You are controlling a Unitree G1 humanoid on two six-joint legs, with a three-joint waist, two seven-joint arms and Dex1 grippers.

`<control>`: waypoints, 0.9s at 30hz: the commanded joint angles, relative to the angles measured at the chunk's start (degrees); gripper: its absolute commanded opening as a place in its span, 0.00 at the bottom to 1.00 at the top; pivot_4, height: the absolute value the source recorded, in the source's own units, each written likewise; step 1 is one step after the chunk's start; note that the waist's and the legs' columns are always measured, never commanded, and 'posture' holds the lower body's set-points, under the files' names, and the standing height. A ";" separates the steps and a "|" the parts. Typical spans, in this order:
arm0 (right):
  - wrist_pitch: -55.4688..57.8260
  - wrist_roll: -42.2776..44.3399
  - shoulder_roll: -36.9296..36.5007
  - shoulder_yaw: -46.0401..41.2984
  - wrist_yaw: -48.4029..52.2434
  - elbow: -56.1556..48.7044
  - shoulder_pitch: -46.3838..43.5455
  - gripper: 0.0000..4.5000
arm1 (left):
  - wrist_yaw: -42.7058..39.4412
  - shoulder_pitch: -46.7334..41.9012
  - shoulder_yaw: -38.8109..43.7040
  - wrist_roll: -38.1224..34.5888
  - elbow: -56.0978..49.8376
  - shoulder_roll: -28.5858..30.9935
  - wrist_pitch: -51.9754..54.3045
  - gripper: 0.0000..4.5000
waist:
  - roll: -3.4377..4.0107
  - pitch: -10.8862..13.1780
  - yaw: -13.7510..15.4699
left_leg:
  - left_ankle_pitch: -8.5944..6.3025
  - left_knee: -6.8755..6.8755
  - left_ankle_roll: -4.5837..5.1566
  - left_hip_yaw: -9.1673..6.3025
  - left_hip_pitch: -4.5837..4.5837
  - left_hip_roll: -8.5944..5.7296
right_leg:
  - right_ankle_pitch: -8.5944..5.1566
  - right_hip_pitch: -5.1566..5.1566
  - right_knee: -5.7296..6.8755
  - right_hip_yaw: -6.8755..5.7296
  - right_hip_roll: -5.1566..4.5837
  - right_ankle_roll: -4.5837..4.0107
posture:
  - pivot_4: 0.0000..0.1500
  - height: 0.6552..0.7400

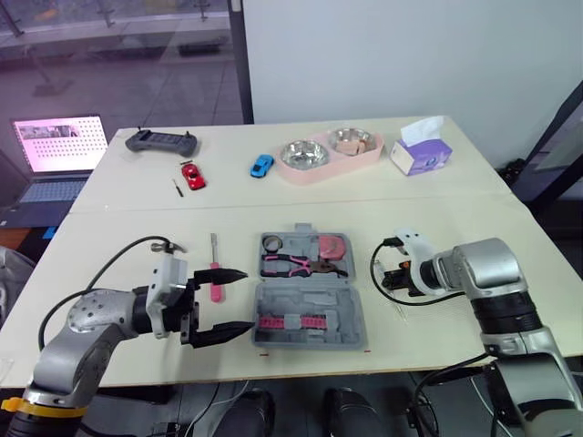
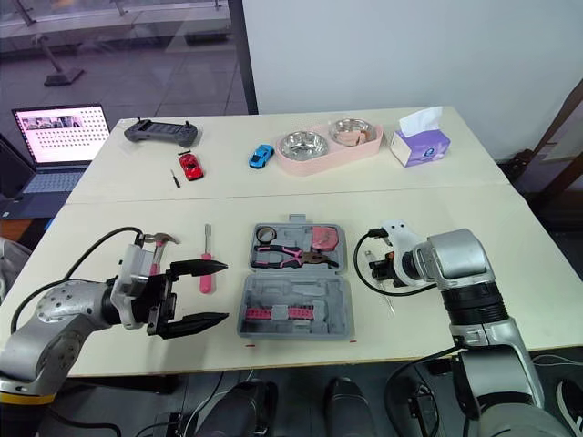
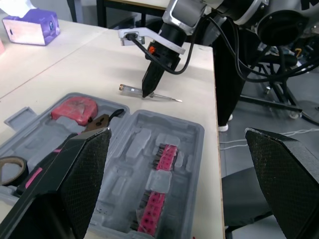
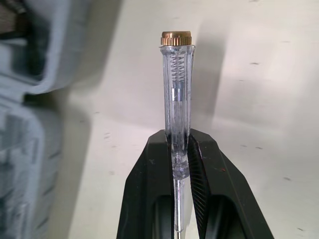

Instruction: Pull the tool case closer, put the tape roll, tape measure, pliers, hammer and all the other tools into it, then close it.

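Tool case (image 1: 361,320) open; right end effector (image 4: 180,149) clamped on tester screwdriver (image 4: 177,89); left end effector (image 1: 244,300) wide apart.

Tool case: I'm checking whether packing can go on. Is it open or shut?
Open. The tool case lies spread flat, both halves facing up, with the pliers and tape measure showing inside.

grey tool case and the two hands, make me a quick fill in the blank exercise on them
1. The grey plastic tool case lies with its lid ____.
2. The pink-handled pliers lie ____ the case.
3. The right hand is shut on the clear plastic tester screwdriver, while the left hand holds ____.

Missing words: open; inside; nothing
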 commanded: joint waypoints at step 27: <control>-55.76 -1.50 9.26 -5.76 -10.30 -14.36 37.22 0.99 | 3.34 -1.02 2.81 -2.30 -3.30 1.37 2.23 1.00 | -0.50 -0.47 -0.09 | -0.04 -0.17 0.06 0.02 0.53 0.06 | -0.19 0.43 0.00 0.01 0.20 0.01 | 1.00 1.00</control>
